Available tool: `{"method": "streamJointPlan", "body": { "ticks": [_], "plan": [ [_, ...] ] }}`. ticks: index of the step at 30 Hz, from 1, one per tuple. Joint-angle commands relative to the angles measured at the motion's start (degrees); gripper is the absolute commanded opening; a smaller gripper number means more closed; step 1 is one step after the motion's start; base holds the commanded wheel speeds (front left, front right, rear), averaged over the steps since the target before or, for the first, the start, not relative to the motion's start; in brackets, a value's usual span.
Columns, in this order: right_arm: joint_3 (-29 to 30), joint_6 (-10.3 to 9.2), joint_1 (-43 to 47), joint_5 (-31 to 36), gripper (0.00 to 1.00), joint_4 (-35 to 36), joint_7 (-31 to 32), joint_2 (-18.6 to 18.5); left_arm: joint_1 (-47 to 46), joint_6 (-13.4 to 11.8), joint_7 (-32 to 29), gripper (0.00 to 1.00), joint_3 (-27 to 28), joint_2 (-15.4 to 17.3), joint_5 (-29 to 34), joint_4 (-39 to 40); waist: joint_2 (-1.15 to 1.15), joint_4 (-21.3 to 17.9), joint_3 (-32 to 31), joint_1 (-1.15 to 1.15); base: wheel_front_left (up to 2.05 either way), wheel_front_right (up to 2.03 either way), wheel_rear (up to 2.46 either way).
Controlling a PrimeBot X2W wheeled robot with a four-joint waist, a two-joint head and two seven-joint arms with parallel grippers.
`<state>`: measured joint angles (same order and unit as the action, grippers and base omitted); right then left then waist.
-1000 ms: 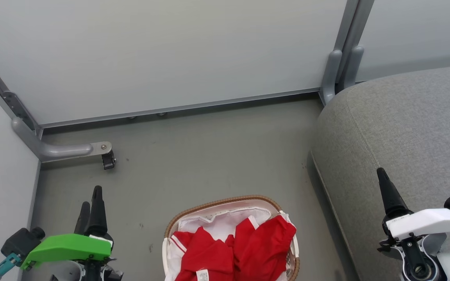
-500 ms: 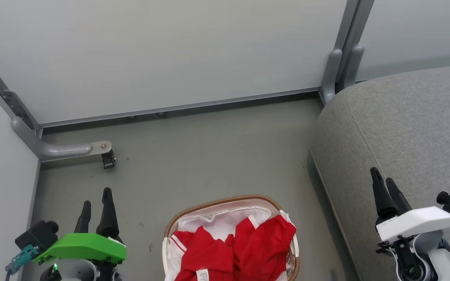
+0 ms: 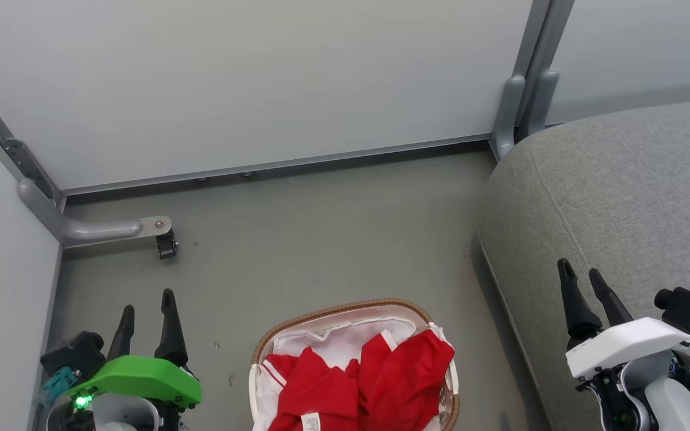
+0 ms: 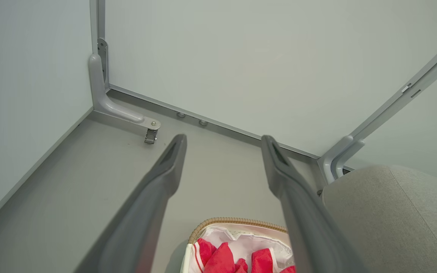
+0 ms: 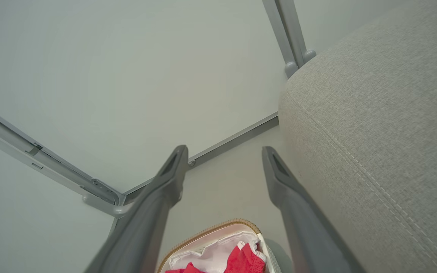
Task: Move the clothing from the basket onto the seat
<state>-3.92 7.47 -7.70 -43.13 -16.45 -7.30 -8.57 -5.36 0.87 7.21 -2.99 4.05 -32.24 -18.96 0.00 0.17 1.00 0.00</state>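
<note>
The left pincer point(image 3: 147, 301) and the right pincer point(image 3: 578, 268) have turned since a second ago, so both fingers of each now show apart; no garment is taken yet.
Both pincers are released and empty, one on each side of the oval white plastic basket with brown woven rim point(image 3: 333, 310). The crumpled red clothing with white trim point(image 3: 381, 383) lies inside this basket. The large grey fabric seat point(image 3: 620, 191) is to the right of the basket. Around the basket is grey-green floor point(image 3: 321, 227), and behind it pale partition walls point(image 3: 261, 78).
</note>
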Motion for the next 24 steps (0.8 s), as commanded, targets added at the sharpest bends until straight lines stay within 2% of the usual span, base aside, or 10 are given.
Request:
{"method": "streamJointPlan", "body": {
  "ticks": [1,9,24],
  "plan": [
    [-0.2,0.02,-1.3,1.7,1.00,0.2,-0.6,-0.7,-1.2,-0.5,0.7,1.00,-0.3,0.6,1.7,0.2,0.00,0.0,0.0,0.00,0.00,0.00,0.00],
    [-1.3,0.02,-1.6,6.5,1.00,-1.1,-1.8,-1.2,-0.9,-1.5,1.8,1.00,-1.4,1.3,6.5,-0.5,0.00,0.0,0.0,0.00,0.00,0.00,0.00],
    [-2.4,0.02,-1.6,13.4,1.00,-2.4,-3.9,-1.3,-1.0,-1.2,3.9,1.00,-1.9,1.0,13.6,-1.0,0.00,0.1,0.2,0.00,0.00,0.00,0.00]
  ]
}}
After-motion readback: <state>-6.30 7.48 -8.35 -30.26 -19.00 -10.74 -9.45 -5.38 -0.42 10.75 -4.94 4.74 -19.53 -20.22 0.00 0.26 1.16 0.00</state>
